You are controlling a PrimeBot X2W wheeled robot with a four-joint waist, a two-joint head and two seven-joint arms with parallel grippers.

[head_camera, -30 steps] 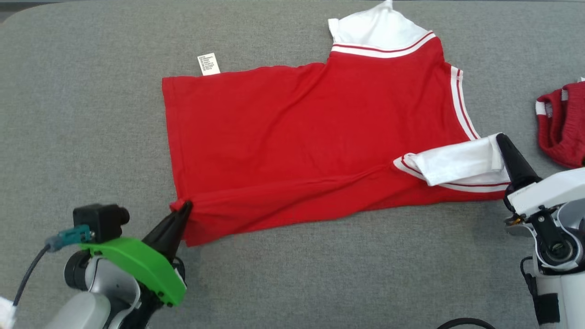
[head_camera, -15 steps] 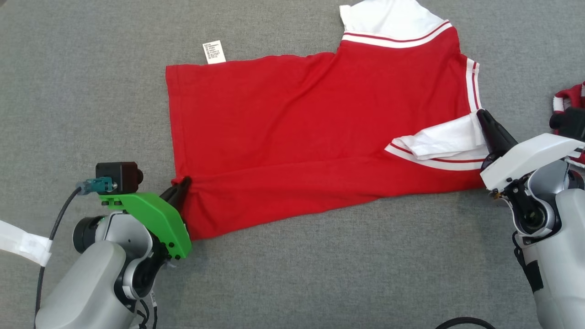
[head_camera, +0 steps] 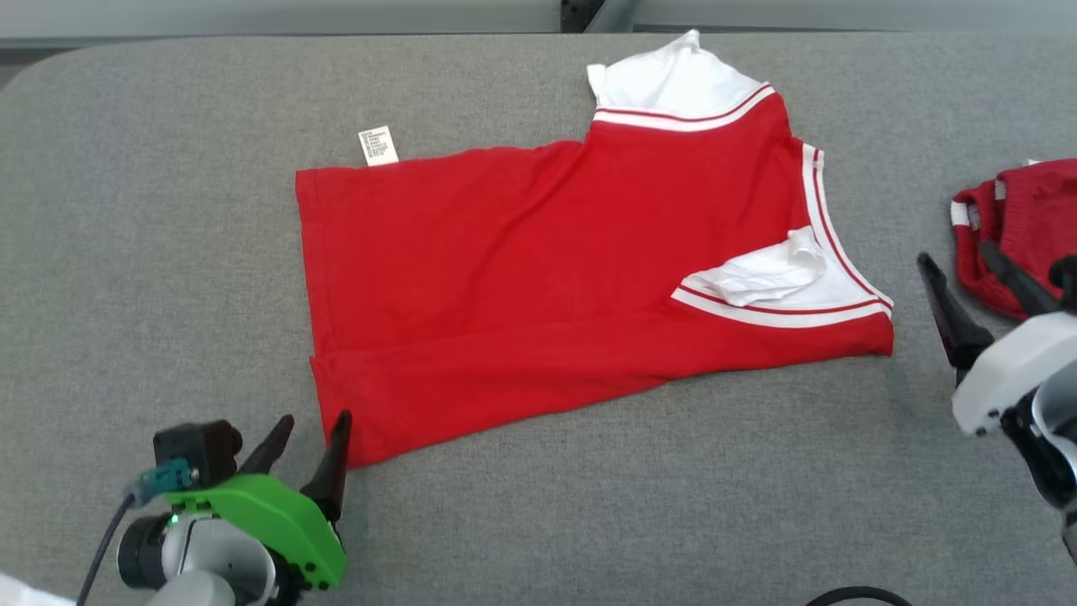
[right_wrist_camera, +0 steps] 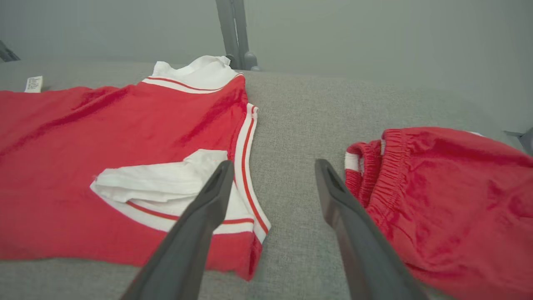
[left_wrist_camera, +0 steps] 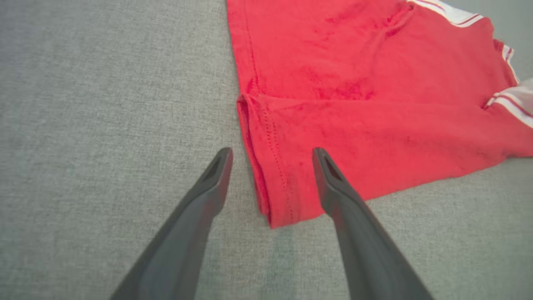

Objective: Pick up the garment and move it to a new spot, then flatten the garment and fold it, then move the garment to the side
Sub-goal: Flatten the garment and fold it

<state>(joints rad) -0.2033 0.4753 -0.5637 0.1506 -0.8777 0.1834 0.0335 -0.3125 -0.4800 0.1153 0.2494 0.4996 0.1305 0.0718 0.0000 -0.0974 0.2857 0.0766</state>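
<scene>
Garment (head_camera: 547, 278) is lying partly folded in the middle of your grey table (head_camera: 168, 252), red with white trim. Your left gripper (head_camera: 315, 417) is spread wide over its near hem corner, holding nothing; your right gripper (head_camera: 953, 252) gapes empty between it and the red shorts (head_camera: 1018, 227).

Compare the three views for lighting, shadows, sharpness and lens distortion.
Head view: soft, even light, no glare, a thin shadow along the red shirt's near edge; sharp throughout. Left wrist view: crisp fabric weave; the left tool's fingers loom oversized at the bottom. Right wrist view: hazy, low contrast, washed-out grey background; the table's far edge bows from the wide lens.
</scene>
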